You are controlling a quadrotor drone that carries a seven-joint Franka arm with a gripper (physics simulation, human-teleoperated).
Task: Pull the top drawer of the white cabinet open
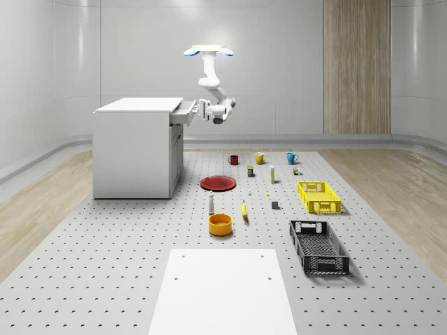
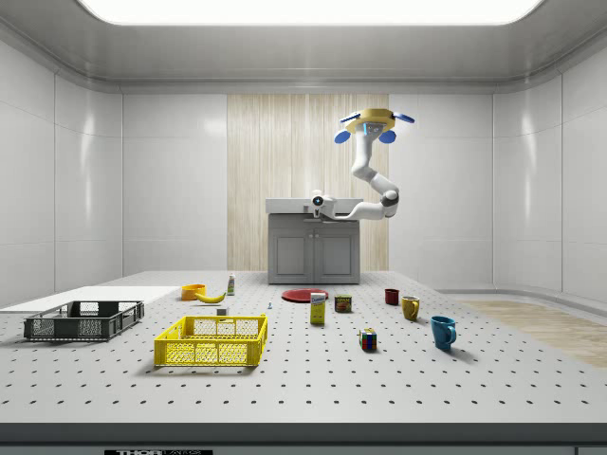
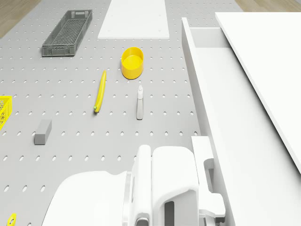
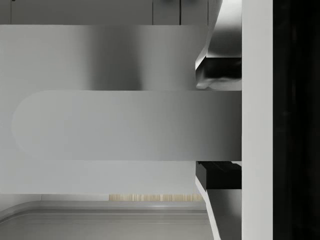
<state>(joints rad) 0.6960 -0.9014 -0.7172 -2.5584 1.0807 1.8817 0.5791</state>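
Drone [image 1: 209,50] hovering high; arm [image 1: 213,87] hangs down, elbow bent, wrist horizontal; gripper [image 1: 198,112] fingers [image 4: 220,70] closed around handle.

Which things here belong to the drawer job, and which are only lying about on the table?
For the job: white cabinet, its top drawer partly out, gripper at the drawer handle, drone hovering beside the cabinet.

Lying about: red plate, banana, yellow bowl, yellow crate, black crate, three mugs.

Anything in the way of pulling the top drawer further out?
Nothing visible. The gripper is at the handle of the partly open top drawer; the drone hovers beside the white cabinet, with open air behind the arm.
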